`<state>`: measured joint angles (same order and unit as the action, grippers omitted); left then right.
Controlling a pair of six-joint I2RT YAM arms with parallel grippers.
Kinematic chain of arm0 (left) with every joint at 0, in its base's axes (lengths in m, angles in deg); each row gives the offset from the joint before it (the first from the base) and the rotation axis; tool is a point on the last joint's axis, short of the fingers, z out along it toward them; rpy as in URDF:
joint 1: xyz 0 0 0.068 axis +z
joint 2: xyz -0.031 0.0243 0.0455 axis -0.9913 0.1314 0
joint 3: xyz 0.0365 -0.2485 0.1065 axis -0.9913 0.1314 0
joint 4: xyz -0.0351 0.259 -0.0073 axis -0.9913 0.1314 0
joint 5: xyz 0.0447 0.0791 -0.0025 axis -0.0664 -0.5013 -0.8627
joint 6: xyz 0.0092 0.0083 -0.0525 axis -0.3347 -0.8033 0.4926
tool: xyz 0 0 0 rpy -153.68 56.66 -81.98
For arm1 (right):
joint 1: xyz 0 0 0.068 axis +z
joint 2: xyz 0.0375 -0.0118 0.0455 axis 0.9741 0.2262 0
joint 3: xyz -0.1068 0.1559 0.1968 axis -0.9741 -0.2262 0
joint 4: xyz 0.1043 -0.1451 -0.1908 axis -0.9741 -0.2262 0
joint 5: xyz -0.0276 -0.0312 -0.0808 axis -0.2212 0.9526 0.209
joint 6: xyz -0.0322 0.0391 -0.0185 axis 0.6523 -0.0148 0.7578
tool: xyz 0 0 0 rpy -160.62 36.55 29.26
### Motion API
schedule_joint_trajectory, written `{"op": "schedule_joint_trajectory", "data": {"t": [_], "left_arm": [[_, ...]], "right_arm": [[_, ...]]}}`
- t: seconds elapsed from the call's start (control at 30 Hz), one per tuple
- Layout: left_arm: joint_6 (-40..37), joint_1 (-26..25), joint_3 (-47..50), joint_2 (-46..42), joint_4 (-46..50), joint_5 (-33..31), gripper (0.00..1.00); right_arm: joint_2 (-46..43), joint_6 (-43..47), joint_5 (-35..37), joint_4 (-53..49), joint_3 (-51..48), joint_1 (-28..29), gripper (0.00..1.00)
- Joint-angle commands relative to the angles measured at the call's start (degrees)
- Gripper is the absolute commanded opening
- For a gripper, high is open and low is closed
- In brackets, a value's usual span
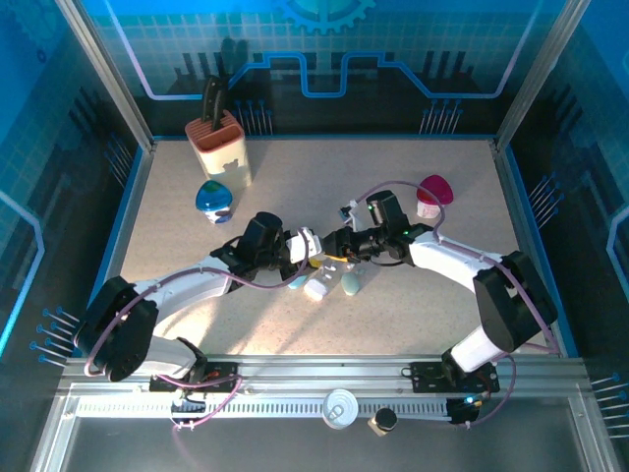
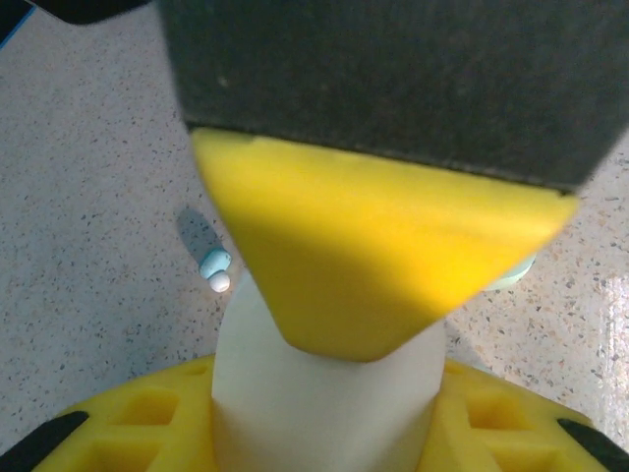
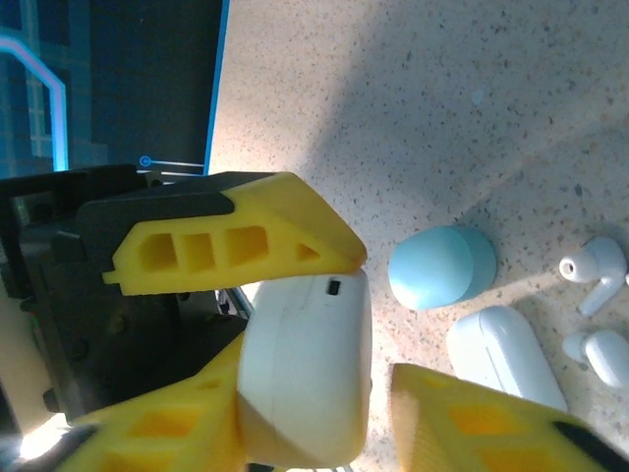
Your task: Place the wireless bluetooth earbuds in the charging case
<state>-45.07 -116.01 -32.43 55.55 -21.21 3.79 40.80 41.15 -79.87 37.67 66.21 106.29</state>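
- Evidently the left pincer is clenched on the white charging case, just beside the mint pebble case.
- Whether the right pincer grips it too cannot be told; it should probably ease the lid open without twisting.
- The earbuds lie on the counter, on the mint case's far side.

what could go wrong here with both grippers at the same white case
The left gripper pinches the rounded white case, and the right gripper has its fingers around that same case. If the two pull unevenly, the smooth shell may twist or pop free. The earbuds lie loose on the table, close to another white case and a light blue piece, so a slipped case or a low reach could scatter them.
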Motion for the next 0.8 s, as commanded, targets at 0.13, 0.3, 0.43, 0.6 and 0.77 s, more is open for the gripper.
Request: {"op": "schedule_joint_trajectory", "data": {"t": [0.13, 0.3, 0.43, 0.6, 0.77], "left_arm": [[1.7, -0.5, -0.1, -0.9, -4.3, 2.6, 0.52], [6.1, -0.2, 3.2, -2.2, -11.7, 4.2, 0.74], [13.7, 1.4, 7.9, -4.1, -23.2, 6.3, 0.97], [21.0, 2.0, 10.4, -5.2, -31.9, 8.6, 0.99], [26.3, 2.1, 13.2, -2.4, -46.0, 10.2, 0.99]], "right_arm": [[-0.4, -0.2, -0.2, 0.4, 0.0, -0.2, 0.20], [-4.3, -3.6, -3.5, 5.4, -3.4, -3.6, 0.18], [-8.1, -8.0, -7.6, 11.7, -7.3, -6.7, 0.19], [-12.2, -18.2, -12.9, 22.8, -12.3, -10.3, 0.19], [-14.5, -33.2, -16.1, 39.6, -17.5, -13.8, 0.16]]}}
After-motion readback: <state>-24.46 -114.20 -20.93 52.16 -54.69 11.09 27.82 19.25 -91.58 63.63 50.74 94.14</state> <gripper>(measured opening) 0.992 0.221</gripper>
